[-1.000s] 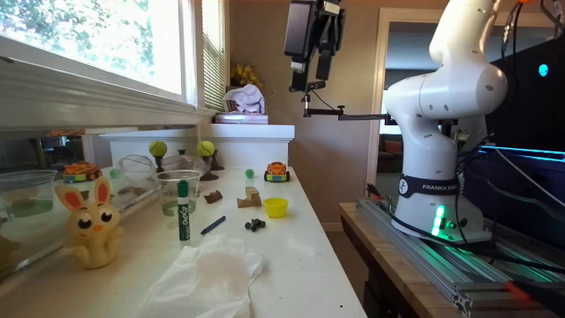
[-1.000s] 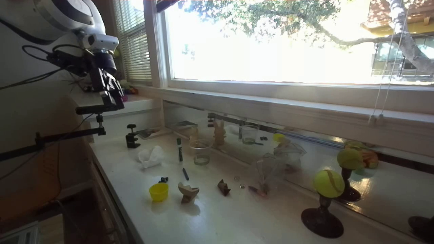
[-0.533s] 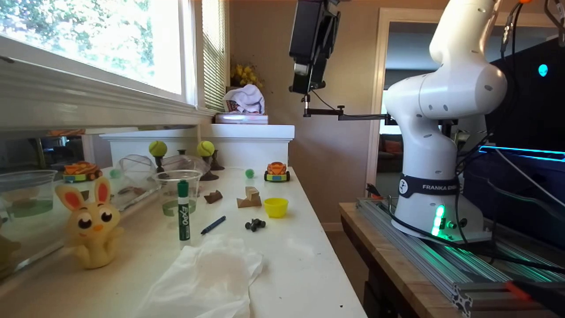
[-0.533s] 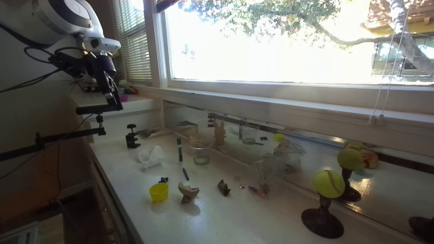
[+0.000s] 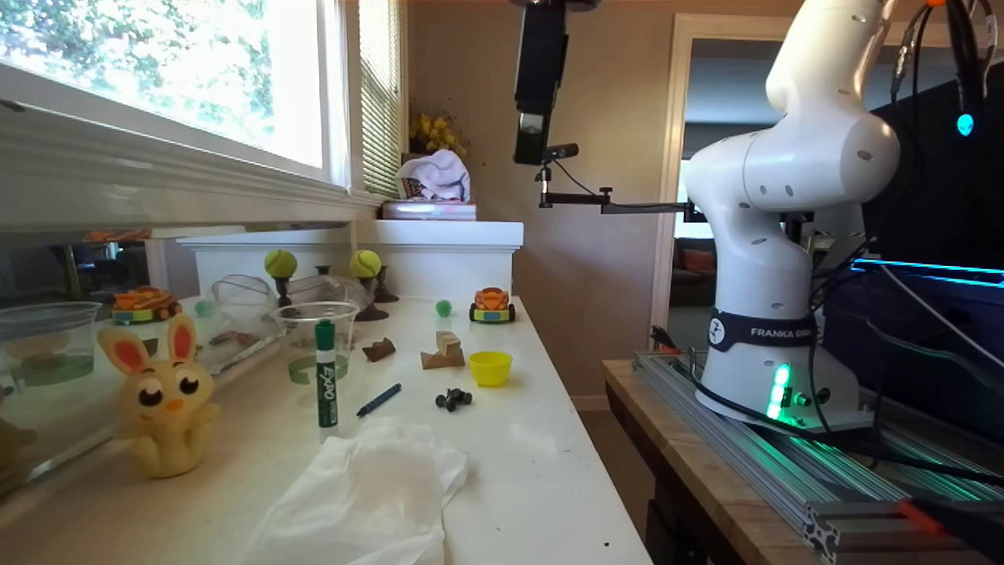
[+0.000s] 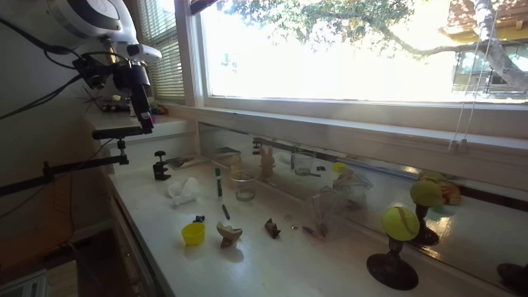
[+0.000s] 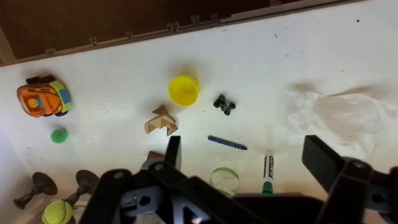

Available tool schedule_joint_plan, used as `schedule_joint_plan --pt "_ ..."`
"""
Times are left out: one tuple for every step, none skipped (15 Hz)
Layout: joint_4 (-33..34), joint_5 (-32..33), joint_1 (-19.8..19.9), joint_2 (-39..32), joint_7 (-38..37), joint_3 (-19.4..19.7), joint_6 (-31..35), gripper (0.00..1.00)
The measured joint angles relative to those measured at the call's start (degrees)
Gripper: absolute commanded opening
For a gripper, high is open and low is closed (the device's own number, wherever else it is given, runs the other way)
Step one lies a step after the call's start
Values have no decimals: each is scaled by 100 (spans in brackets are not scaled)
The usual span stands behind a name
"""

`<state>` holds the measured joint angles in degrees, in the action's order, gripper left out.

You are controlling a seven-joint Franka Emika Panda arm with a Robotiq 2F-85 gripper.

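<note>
My gripper (image 7: 243, 146) is open and empty, high above the white counter, in the wrist view. It also shows edge-on in both exterior views (image 5: 532, 145) (image 6: 145, 119). Below and between the fingers lie a blue crayon (image 7: 227, 142), an upright green-capped marker (image 7: 268, 169) and a clear cup (image 7: 224, 179), partly hidden by the gripper. Beyond the fingertips are a yellow cup (image 7: 183, 90), a small dark wheeled piece (image 7: 224, 105) and a tan angular block (image 7: 160, 122). A brown angular piece (image 7: 154, 155) is partly hidden behind one finger. The gripper touches nothing.
A crumpled white sheet (image 5: 376, 486), a yellow bunny figure (image 5: 169, 408), an orange toy car (image 5: 492, 304) and a green spiky ball (image 5: 444, 308) are on the counter. A tennis ball on a dark stand is near the mirror. A black camera arm (image 6: 86, 163) sits near the gripper.
My gripper has turned, so its fingers, seen spread apart in an exterior view before, now line up edge-on. The wrist has shifted slightly. The things on the counter have not moved.
</note>
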<state>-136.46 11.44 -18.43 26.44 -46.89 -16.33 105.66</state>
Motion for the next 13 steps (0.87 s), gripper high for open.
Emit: schedule_joint_plan --pt "-3 -188 60 53 109 94 1 100" --pt "-5 -374 118 106 219 174 6 100" --pt "-10 -541 173 150 301 232 10 100" --pt "-24 -693 216 183 393 269 44 100" --pt "-49 -827 247 211 514 290 113 100" --pt "-94 -922 259 237 700 297 226 100" --pt "-147 -982 258 255 900 295 341 100" --pt "-199 -1026 251 261 1129 283 488 100" --pt "-253 -1055 244 261 1323 257 648 100" --pt "-303 -1073 242 261 1433 228 752 100" --pt "-327 -1077 242 261 1482 206 795 100" --pt "-331 -1079 240 261 1505 197 810 100" --pt "-331 -1079 239 261 1518 197 820 100"
